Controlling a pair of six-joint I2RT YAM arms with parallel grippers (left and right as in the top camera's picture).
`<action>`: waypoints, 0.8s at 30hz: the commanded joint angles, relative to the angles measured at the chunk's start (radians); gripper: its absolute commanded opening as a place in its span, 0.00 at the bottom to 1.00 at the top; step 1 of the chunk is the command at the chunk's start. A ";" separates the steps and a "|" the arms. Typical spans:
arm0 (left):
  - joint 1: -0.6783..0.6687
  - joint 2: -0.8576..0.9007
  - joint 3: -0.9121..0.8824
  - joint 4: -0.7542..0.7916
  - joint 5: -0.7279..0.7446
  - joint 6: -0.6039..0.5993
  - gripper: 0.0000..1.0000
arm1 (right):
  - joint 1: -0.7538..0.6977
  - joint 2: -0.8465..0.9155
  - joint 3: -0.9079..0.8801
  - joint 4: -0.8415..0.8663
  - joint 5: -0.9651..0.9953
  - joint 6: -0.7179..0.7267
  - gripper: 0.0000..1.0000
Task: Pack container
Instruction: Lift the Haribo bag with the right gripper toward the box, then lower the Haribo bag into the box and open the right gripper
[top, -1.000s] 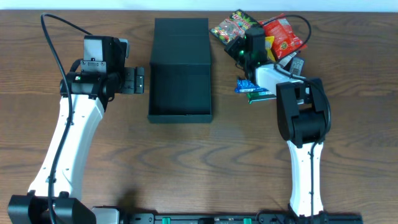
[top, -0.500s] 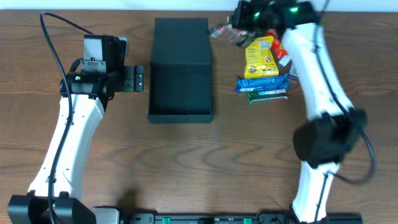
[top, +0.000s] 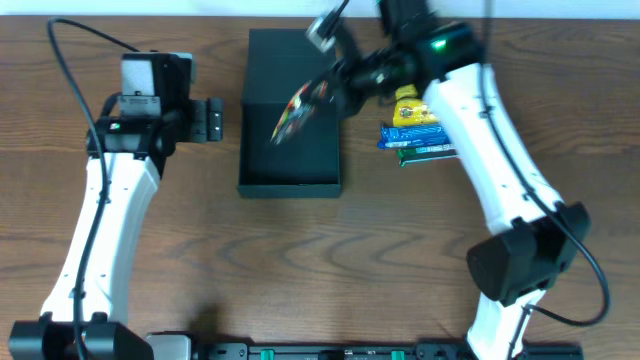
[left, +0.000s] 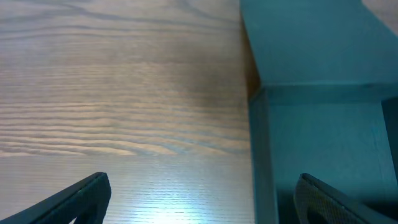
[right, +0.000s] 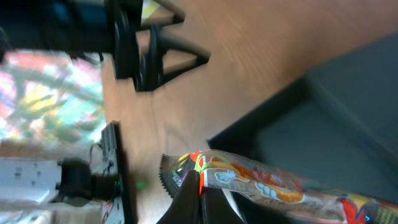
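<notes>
We see the container lying open on the worktop, a little toward 11 o'clock from its middle, with the lid flap folded back toward 12 o'clock so the tray is free to be filled from above. The right end effector is pressed together on the top edge of a colourful snack packet. The packet hangs blurred over the tray, and we judge it is held by its seam so it can trail down into the container on release. The left end effector is spread wide and holds nothing. It sits just beside the container's wall at 9 o'clock, with one finger over bare wood. We take this as waiting there, perhaps to steady the box, out of the right arm's way. At 3 o'clock from the container, a yellow packet, a blue packet and a green packet lie together, not yet packed. Nothing blocks the tray itself. The raised flap and the right arm reaching across it are the only things near the packet's path.
</notes>
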 joint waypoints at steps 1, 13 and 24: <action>0.038 -0.044 0.036 -0.004 0.007 0.010 0.95 | 0.038 0.008 -0.095 0.066 -0.114 -0.083 0.01; 0.076 -0.046 0.036 -0.004 0.060 0.011 0.95 | 0.113 0.106 -0.232 0.357 -0.046 0.079 0.01; 0.076 -0.046 0.036 -0.004 0.060 0.010 0.95 | 0.111 0.286 -0.232 0.289 0.159 0.331 0.02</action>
